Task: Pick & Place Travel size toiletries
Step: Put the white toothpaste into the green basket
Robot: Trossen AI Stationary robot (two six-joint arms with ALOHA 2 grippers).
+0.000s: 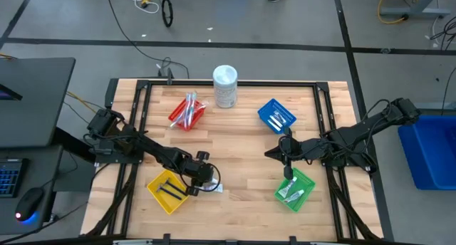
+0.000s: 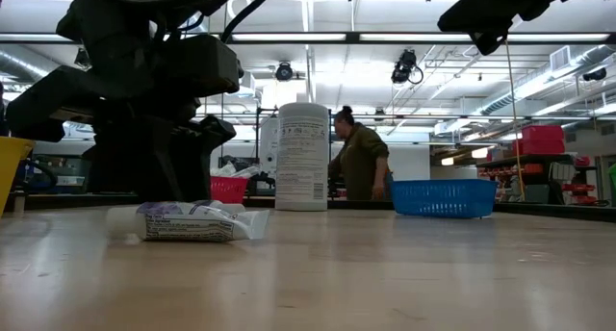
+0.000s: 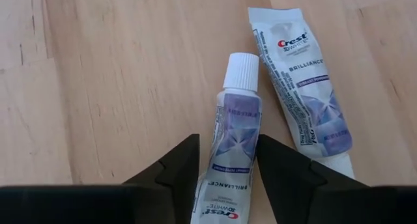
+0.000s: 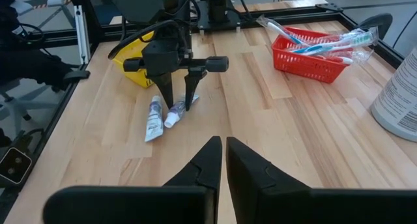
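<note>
Two small white toothpaste tubes lie side by side on the wooden table, near the yellow basket (image 1: pixel 169 188). The capped tube (image 3: pixel 238 133) sits between the fingers of my left gripper (image 3: pixel 228 142), which reaches down on it at a slant. The second tube (image 3: pixel 306 94) lies flat right beside it, untouched. In the right wrist view both tubes (image 4: pixel 163 116) show under the left gripper (image 4: pixel 179 103). My right gripper (image 4: pixel 221 146) hangs shut and empty above the table near the green basket (image 1: pixel 294 189). My left gripper has the capped tube's body (image 3: pixel 225 165), behind the cap, loose between its two fingers. The fingers (image 4: pixel 189 94) come from above, slanting, one on each long side of the tube. The tube lies flat on the table.
A red basket (image 1: pixel 187 113) with toothbrushes and a blue basket (image 1: pixel 276 115) stand toward the far edge, with a tall white container (image 1: pixel 225 86) between them. The yellow basket holds thin black pieces; the green basket holds small tubes. A person (image 2: pixel 361 158) stands beyond the table.
</note>
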